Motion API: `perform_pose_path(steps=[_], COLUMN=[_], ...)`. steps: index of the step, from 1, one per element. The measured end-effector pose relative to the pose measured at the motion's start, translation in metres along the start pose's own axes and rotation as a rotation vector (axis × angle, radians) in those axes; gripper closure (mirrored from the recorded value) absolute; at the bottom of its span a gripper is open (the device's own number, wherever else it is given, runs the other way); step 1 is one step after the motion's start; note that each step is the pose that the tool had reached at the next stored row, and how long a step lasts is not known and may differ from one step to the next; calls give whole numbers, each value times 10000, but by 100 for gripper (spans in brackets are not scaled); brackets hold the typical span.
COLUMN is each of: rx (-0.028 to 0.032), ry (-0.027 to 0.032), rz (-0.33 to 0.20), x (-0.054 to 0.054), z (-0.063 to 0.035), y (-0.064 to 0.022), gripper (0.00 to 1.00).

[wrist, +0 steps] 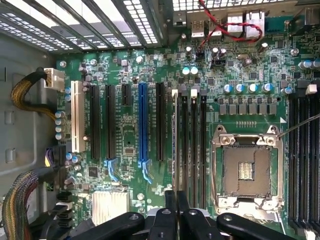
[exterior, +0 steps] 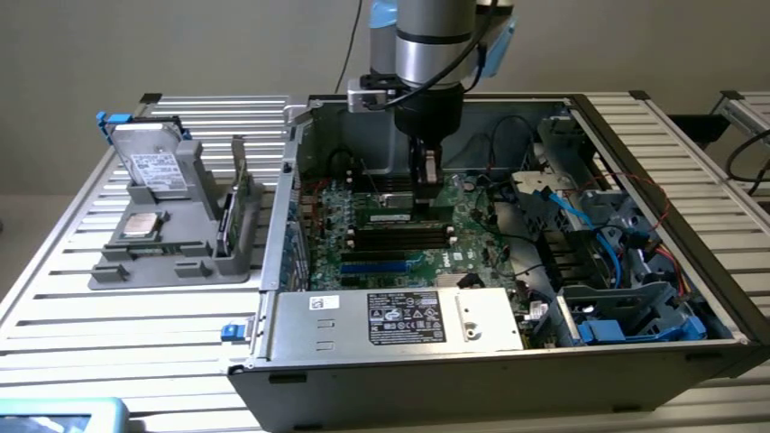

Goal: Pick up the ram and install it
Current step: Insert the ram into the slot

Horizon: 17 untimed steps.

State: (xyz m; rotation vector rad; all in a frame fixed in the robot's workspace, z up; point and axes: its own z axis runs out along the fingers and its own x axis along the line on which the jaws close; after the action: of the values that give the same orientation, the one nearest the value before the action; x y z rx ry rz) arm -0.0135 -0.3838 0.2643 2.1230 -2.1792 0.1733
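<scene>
ram: inside the open case, standing on edge over the motherboard, label side towards the exterior view. The end effector points straight down onto its top edge, fingers almost fully closed and pinching the stick. In the wrist view the ram runs edge-on out from between them. It lines up with the outermost memory slot, the one nearest the black expansion slot. Can't tell if it's seated or just above the slot.

Exterior view, left to right:
- Slatted tabletop with a grey holder on it, well apart from the ram.
- The holder carries a hard drive propped at a tilt and a square silver processor chip lying flat in front of it. A thin upright strip stands at its case-side edge; can't tell what it is.
- Motherboard mid-case. Empty black memory slots sit just on the near side of the ram, and a blue slot sits nearer again.
- Power supply, white label up, along the near wall.
- Arm stands vertical above the middle of the case.
- Drive cage with blue fittings at the right end.

The wrist view also has the processor socket beside the memory slots, with bare contacts showing.
</scene>
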Motion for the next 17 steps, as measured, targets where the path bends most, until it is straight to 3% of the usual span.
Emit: perform_pose_path(steps=[3, 6, 8, 17], rx=[1, -1, -10, -26], ry=[-34, -161, -200, -201], rz=[-13, -25, -33, -42], x=[-4, -8, -9, -11], z=[28, 52, 59, 79], y=[1, 1, 1, 2], gripper=[88, 88, 88, 88])
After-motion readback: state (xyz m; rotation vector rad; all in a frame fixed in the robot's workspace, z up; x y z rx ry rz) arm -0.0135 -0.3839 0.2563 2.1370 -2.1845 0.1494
